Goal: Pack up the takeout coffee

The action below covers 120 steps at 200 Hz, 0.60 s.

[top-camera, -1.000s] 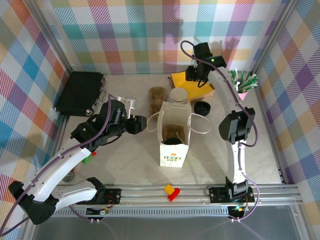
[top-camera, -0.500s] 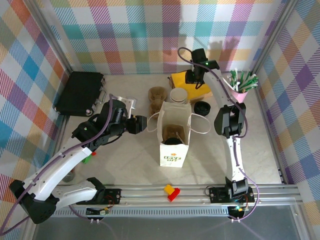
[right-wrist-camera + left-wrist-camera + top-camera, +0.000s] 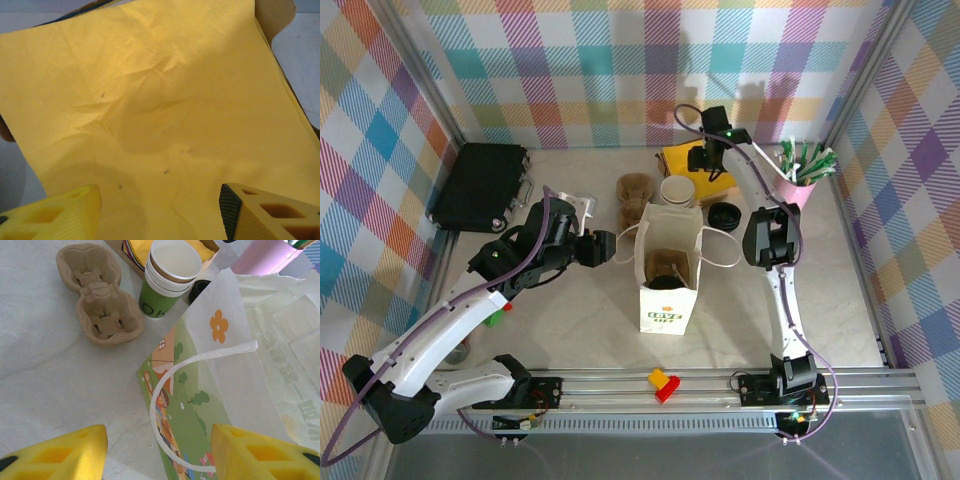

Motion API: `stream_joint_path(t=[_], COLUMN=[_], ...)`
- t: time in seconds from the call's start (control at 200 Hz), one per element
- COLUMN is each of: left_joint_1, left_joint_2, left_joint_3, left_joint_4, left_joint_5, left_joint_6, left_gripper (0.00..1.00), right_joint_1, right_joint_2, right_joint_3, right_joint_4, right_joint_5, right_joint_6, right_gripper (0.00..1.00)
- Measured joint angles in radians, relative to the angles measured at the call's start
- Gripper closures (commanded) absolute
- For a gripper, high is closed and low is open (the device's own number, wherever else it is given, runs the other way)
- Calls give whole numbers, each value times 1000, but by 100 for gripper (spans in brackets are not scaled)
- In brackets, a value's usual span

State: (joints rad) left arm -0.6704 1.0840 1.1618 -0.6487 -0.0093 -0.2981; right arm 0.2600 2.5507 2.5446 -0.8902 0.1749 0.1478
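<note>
A tall white paper bag (image 3: 666,306) stands open on the pale counter (image 3: 575,325). Deep inside it, the black-lidded green paper cup (image 3: 660,284) shows only a dark curved rim. The left tool (image 3: 604,250) gapes beside the bag's looped handle. The right tool (image 3: 706,160) gapes over creased yellow paper napkins (image 3: 150,110).

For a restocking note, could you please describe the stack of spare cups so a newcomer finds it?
Find the white paper bag standing mid-table; the stack of cups stands just behind it, toward the back wall. It is green with cream rims and open-topped, unlike the brown pulp carrier to its left and the flat yellow napkins behind.
</note>
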Motion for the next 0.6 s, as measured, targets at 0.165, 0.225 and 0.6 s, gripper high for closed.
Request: stream_joint_path(t=[0.165,0.225,0.6], left_joint_1=[0,0,0], left_joint_2=[3,7,24], left_joint_3=[0,1,2], left_joint_4=[0,0,0], left_joint_5=[-3,-2,-2], left_joint_6=[3,3,3], left_gripper=[44,44,44], right_joint_1=[-2,-4,-13], right_joint_2=[30,40,116], right_joint_3=[21,29,32], right_joint_4=[30,38,48], right_joint_5=[4,4,4], right_joint_6=[-7,-7,-6], right_gripper=[29,28,27])
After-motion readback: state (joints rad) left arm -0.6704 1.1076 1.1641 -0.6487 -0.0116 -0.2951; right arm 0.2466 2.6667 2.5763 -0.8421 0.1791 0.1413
